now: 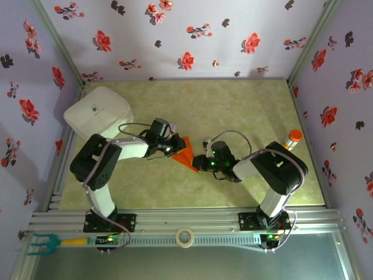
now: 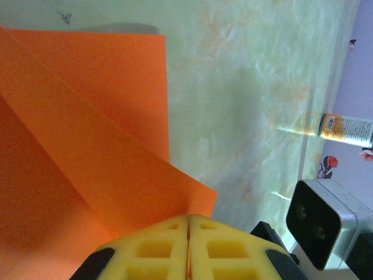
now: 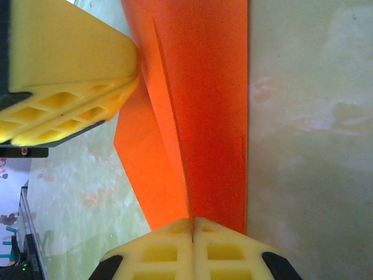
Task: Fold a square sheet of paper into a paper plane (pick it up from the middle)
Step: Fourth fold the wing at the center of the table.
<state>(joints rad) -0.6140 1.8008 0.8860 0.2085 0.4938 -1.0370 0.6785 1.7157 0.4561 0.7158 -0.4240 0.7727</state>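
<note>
The orange square sheet of paper [image 1: 185, 153] is folded into a pointed wedge with a centre crease and layered flaps, and it hangs between my two grippers at mid-table. My left gripper [image 1: 173, 146] pinches its left end. In the left wrist view the yellow fingers [image 2: 157, 251] of the left gripper [image 2: 189, 217] are shut on a corner of the paper [image 2: 87, 146]. My right gripper [image 1: 201, 162] holds the pointed near end. In the right wrist view the right gripper [image 3: 192, 220] is shut on the crease of the paper [image 3: 204, 116], with the left fingers [image 3: 64, 70] at upper left.
A white lidded box [image 1: 98, 112] sits at the back left of the green mat. An orange-capped bottle [image 1: 292, 139] stands at the right edge, also visible as the bottle [image 2: 344, 129]. A tape roll [image 1: 185, 237] and a teal-and-yellow tool [image 1: 49, 242] lie on the front rail.
</note>
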